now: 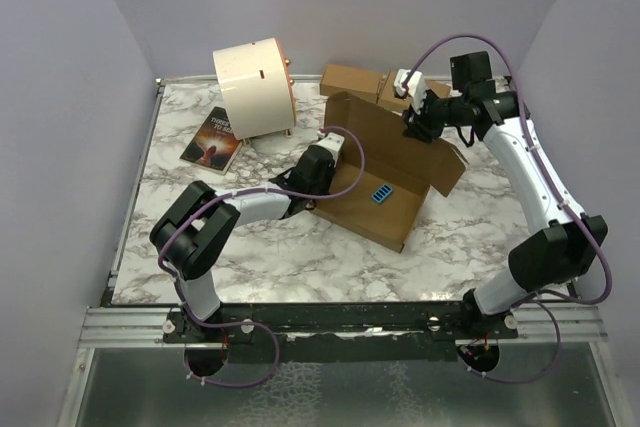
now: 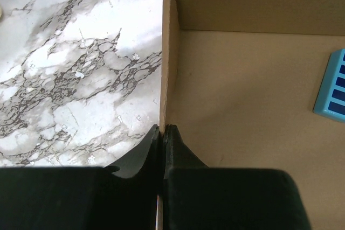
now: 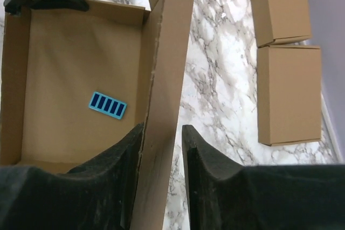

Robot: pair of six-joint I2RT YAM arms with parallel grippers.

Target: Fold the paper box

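Observation:
The paper box lies open in the middle of the table, brown cardboard with raised walls and a blue striped block on its floor. My left gripper is shut on the box's left side wall, one fingertip inside and one outside. At the far right of the box my right gripper straddles a tall upright flap. Its inner finger rests on the cardboard and its outer finger stands a little apart, so my right gripper is open.
A cream cylindrical drum stands at the back left with a dark book in front of it. Two small closed brown boxes lie side by side behind the right gripper. Purple walls enclose the marble table.

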